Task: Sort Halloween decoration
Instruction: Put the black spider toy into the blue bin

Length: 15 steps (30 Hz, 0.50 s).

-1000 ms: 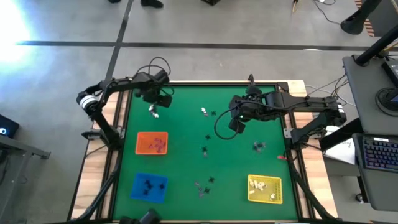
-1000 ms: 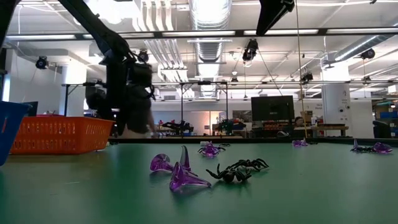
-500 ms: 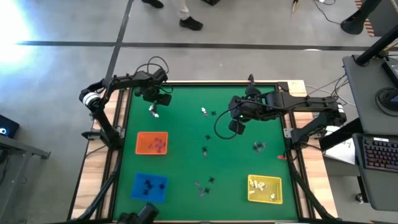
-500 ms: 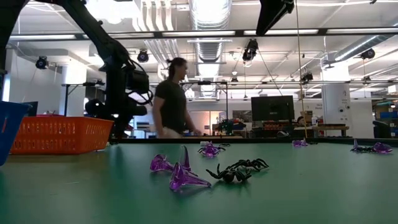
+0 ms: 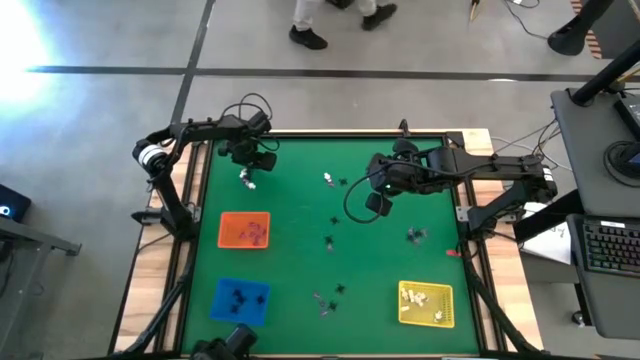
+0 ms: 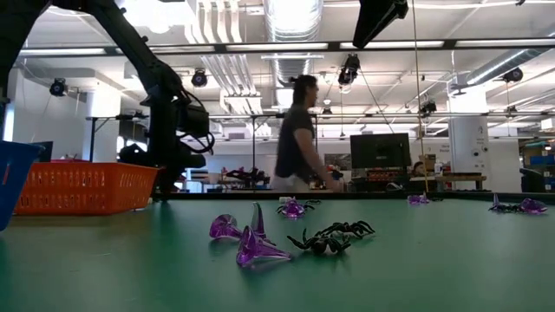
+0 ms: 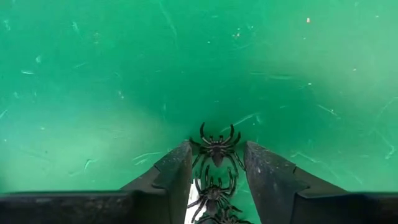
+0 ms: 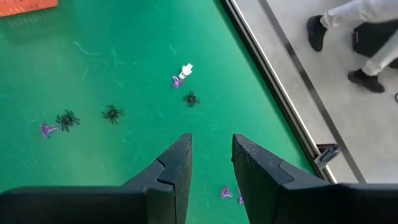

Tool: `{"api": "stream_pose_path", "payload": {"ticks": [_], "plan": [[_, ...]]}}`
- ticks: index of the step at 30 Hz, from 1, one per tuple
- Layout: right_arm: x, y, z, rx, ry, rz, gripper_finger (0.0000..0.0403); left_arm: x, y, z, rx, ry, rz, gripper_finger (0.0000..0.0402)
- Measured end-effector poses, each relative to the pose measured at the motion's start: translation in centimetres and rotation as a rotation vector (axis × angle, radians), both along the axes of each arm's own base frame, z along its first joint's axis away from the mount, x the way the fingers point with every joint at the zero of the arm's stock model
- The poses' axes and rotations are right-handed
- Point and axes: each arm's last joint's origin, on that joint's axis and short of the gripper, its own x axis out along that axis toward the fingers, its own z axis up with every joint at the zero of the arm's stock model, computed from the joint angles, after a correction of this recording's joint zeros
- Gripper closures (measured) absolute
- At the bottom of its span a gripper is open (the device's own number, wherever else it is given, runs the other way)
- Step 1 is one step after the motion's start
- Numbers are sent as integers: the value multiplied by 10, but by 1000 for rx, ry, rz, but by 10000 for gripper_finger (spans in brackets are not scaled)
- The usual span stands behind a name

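The left jaws (image 7: 216, 163) stood spread around black spiders (image 7: 216, 149) at the bench's (image 5: 300, 230) far left, seemingly lined up to pinch one for the blue tray (image 5: 240, 300). The right jaws (image 8: 210, 158), spread and empty, hovered mid-bench above scattered trinkets (image 8: 183, 74).

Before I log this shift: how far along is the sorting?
Partly done. The orange tray, blue tray and yellow tray each hold trinkets. In hand: black plastic spiders sit between the left gripper fingers. Left: scattered purple and black pieces on the green table.
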Motion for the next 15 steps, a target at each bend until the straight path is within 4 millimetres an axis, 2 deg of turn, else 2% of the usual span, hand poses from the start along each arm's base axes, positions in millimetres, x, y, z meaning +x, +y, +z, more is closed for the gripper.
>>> {"api": "stream_pose_path", "payload": {"ticks": [11,15], "plan": [[1,0,0,1,-10,-2,296,1,2,3,-5,4,-37,385],[1,0,1,1,-13,-2,296,1,2,4,-17,18,-64,396]]}}
